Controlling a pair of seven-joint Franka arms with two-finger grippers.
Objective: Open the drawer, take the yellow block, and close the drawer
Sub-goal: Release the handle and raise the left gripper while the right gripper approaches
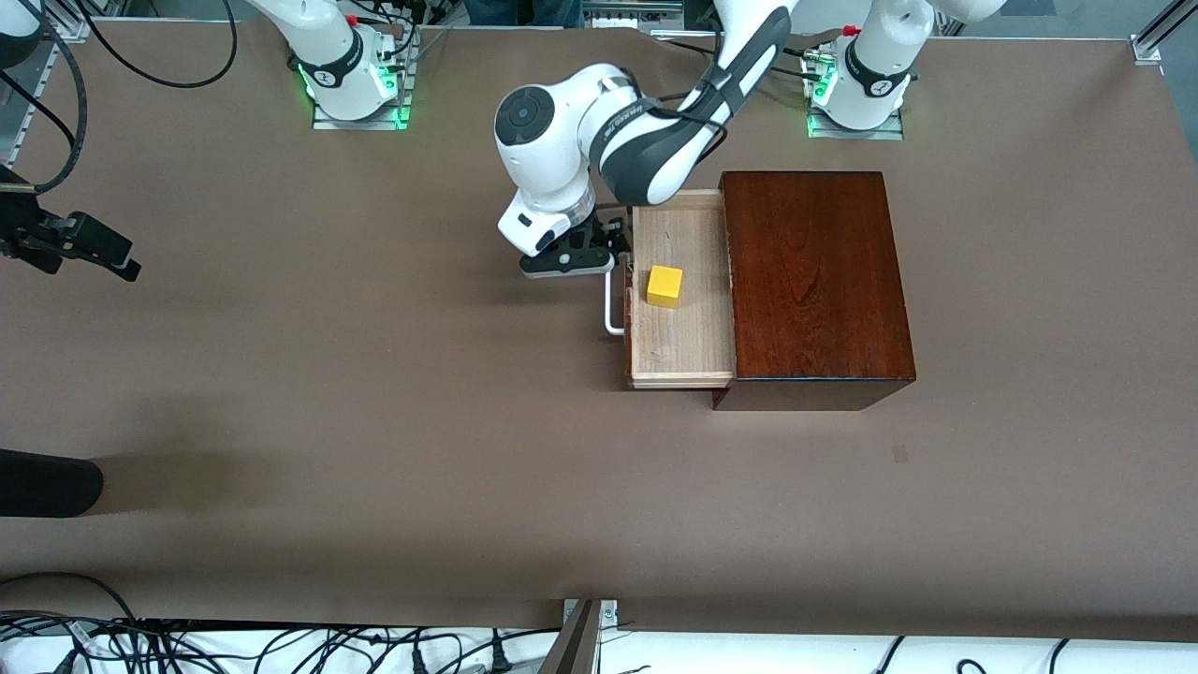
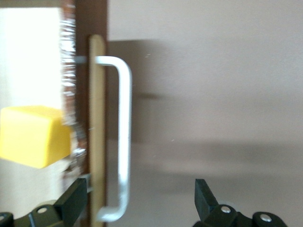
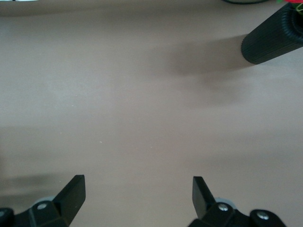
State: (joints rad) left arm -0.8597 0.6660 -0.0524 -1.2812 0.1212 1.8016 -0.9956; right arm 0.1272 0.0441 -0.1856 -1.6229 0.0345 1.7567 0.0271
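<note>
Inside the pulled-out drawer (image 1: pixel 681 290) sits the yellow block (image 1: pixel 664 285), toward the handle (image 1: pixel 613 304) end. Just above that handle hovers the left gripper (image 1: pixel 599 255), fingers (image 2: pixel 71 201) spread, holding nothing. Over bare counter (image 1: pixel 374 374), the right gripper (image 3: pixel 137 198) waits, fingers likewise apart.

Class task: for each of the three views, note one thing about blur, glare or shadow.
Front view: sharp, with soft sheen on the box top. Left wrist view: the yellow block and white handle smeared; the drawer floor glares white. Right wrist view: soft shadows on bare table.
</note>
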